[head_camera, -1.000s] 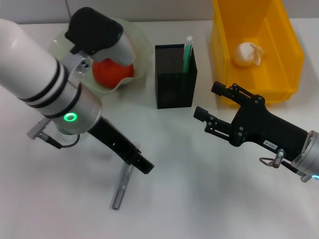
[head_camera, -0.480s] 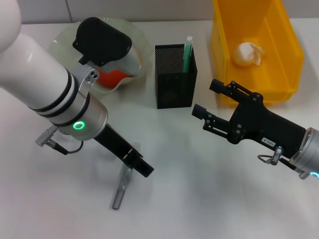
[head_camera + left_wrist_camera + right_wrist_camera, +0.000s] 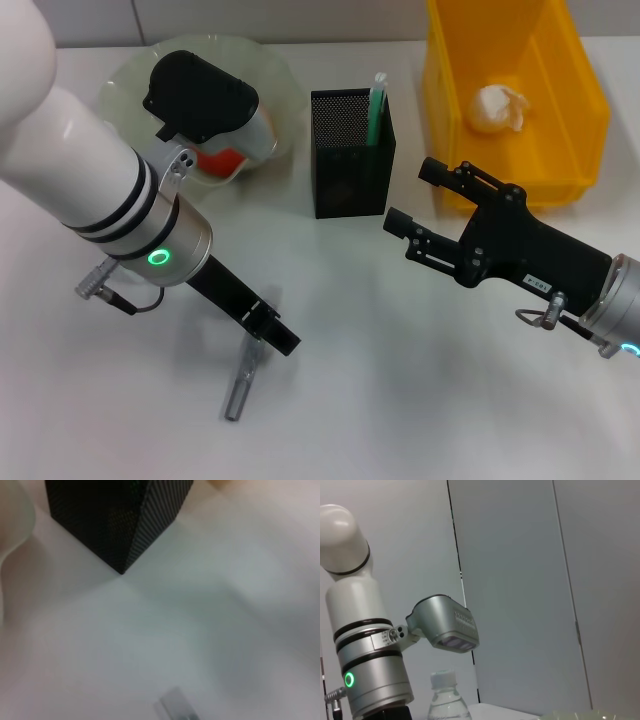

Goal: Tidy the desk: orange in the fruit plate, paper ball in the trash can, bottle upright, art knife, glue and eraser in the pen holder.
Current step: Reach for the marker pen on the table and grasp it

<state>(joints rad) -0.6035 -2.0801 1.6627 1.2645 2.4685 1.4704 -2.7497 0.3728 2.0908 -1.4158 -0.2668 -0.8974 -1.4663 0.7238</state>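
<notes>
The grey art knife (image 3: 240, 385) lies on the white desk, and its end (image 3: 175, 707) shows in the left wrist view. My left gripper (image 3: 278, 338) hangs right over the knife's upper end. The orange (image 3: 225, 160) sits in the pale green fruit plate (image 3: 125, 80), mostly hidden by my left arm. The paper ball (image 3: 497, 108) lies in the yellow trash can (image 3: 450, 90). A slim green stick (image 3: 377, 105), which looks like the glue, stands in the black mesh pen holder (image 3: 350, 150). The bottle (image 3: 449, 700) stands upright. My right gripper (image 3: 412, 196) hovers open and holds nothing. The eraser is out of view.
The pen holder's corner (image 3: 120, 525) is close ahead in the left wrist view. My left arm's white forearm (image 3: 90, 190) covers the desk's left side. Bare desk lies between the two grippers.
My left arm has shifted down and left, bringing its gripper closer over the knife's end and covering more of the orange. The right gripper has crept slightly left.
</notes>
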